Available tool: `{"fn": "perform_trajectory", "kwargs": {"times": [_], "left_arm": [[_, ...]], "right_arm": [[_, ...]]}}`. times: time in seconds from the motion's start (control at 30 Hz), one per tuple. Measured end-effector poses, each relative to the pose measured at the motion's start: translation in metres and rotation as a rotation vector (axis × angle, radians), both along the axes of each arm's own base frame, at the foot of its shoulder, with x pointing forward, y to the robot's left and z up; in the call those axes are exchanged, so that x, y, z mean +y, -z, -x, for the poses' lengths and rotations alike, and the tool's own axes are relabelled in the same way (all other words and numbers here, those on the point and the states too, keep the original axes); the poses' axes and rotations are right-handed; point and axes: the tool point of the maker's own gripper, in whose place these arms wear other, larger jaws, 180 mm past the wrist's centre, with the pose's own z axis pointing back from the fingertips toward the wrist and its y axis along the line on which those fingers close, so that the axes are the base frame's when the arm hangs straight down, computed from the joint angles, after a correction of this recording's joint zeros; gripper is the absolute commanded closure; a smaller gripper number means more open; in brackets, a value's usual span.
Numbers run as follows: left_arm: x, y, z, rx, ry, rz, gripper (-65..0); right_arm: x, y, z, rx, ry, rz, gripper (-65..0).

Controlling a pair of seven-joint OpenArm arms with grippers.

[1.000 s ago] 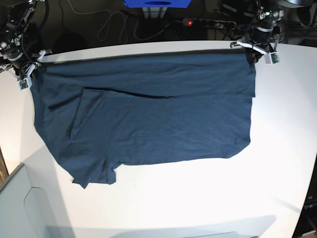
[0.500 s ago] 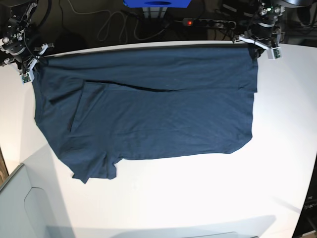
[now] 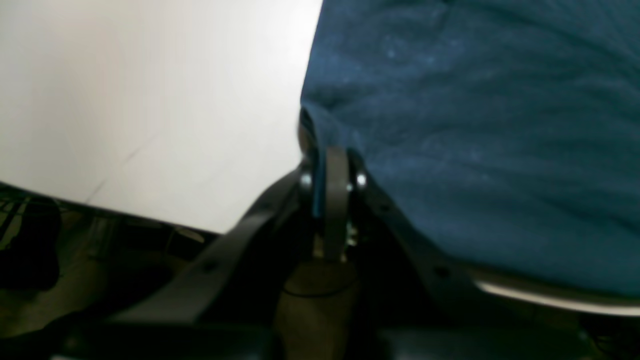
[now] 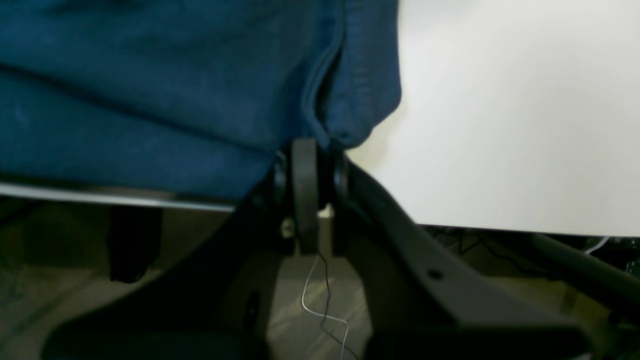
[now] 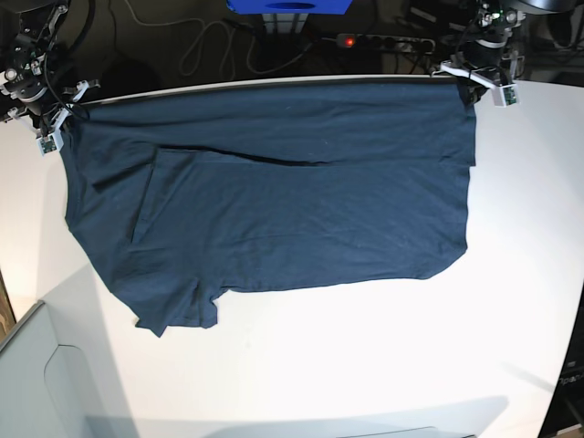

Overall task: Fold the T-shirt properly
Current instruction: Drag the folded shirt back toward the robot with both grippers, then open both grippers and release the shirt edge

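The dark navy-teal T-shirt [image 5: 274,201] lies spread across the white table [image 5: 365,365], its far edge stretched taut along the table's back edge. At the back right corner my left gripper [image 5: 470,80] is shut on the shirt's corner; the left wrist view shows its fingers [image 3: 336,195] pinching the blue cloth [image 3: 475,125]. At the back left corner my right gripper [image 5: 57,119] is shut on the other corner, where cloth [image 4: 150,90] bunches at the closed fingers [image 4: 305,185]. A sleeve [image 5: 178,310] sticks out at the near left.
A grey bin [image 5: 36,383] stands at the near left corner of the table. Behind the table lie a power strip [image 5: 383,41] with a red light, cables and a blue box [image 5: 287,7].
Both grippers have pulled the shirt's far edge back towards the table's rear edge, and the whole shirt has slid a little away from the near side.
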Motion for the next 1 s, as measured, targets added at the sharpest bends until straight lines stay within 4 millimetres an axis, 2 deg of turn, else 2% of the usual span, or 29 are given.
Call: {"fn": "perform_trajectory", "kwargs": {"times": [0.13, 0.2, 0.3, 0.47, 0.57, 0.77, 0.9, 1.0], "left_arm": [[-0.001, 0.000, 0.000, 0.000, 0.002, 0.003, -0.9], [-0.003, 0.001, 0.000, -0.001, -0.004, 0.007, -8.6], [-0.005, 0.002, 0.002, 0.000, -0.019, 0.018, -16.1], [-0.005, 0.000, -0.001, -0.012, -0.019, 0.015, -16.8], [-0.005, 0.000, -0.001, -0.011, -0.018, 0.014, -16.9], [-0.006, -0.004, -0.003, -0.022, -0.013, 0.012, -17.5], [-0.006, -0.022, -0.016, -0.072, -0.001, -0.004, -27.8], [0.004, -0.038, -0.023, -0.116, -0.014, -0.038, -29.1]], "right_arm": [[0.001, 0.000, 0.000, 0.001, -0.001, -0.001, -0.8], [0.000, 0.000, 0.000, 0.000, -0.002, 0.000, -4.1], [0.000, 0.000, 0.000, 0.001, -0.002, 0.001, -12.1], [0.000, -0.001, -0.001, -0.002, -0.002, 0.002, -27.0], [0.000, -0.001, -0.002, -0.004, -0.003, 0.004, -32.9], [-0.003, -0.025, -0.011, -0.066, -0.006, 0.047, -34.6], [-0.004, -0.041, -0.014, -0.116, 0.021, 0.069, -34.7], [-0.005, -0.051, -0.021, -0.144, 0.013, 0.088, -34.6]]}}
